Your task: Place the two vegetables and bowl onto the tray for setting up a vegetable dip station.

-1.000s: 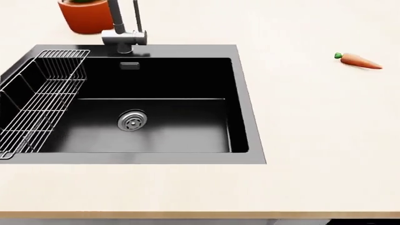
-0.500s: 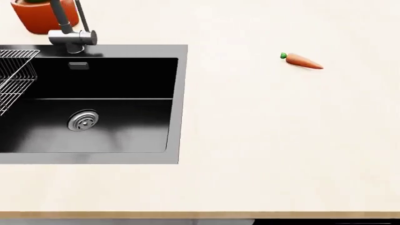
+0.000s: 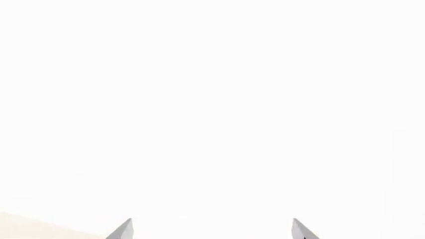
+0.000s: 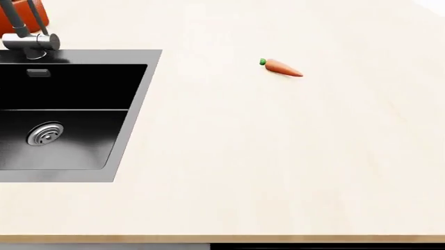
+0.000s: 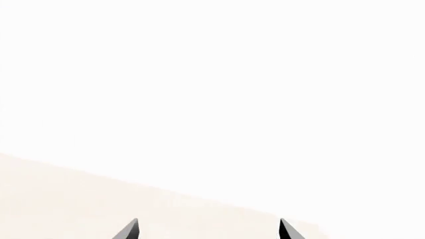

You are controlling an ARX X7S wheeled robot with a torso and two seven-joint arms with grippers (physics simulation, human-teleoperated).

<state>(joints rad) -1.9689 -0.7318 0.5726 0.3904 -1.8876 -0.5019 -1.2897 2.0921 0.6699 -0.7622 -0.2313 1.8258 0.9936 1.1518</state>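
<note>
1. Head view: carrot (image 4: pixel 281 67) lies flat on the bare table (image 4: pixel 278 156), far half, green stem end toward the sink side, orange tip pointing away from it.
2. Black sink (image 4: pixel 62 117) is set into the table at the view's left, well apart from the carrot. Round drain (image 4: pixel 45 134) sits in its floor.
3. Chrome faucet (image 4: pixel 28 44) stands at the sink's back edge; an orange plant pot (image 4: pixel 21 15) is just behind it, cut off by the frame edge.
4. Neither arm shows in the head view.
5. Left gripper (image 3: pixel 211 230): only two grey tips at the frame edge, jaws spread wide, nothing between them. Background washed-out white.
6. Right gripper (image 5: pixel 208 230): two dark tips, jaws equally wide apart, holding nothing. Pale table surface beneath, otherwise white.
</note>
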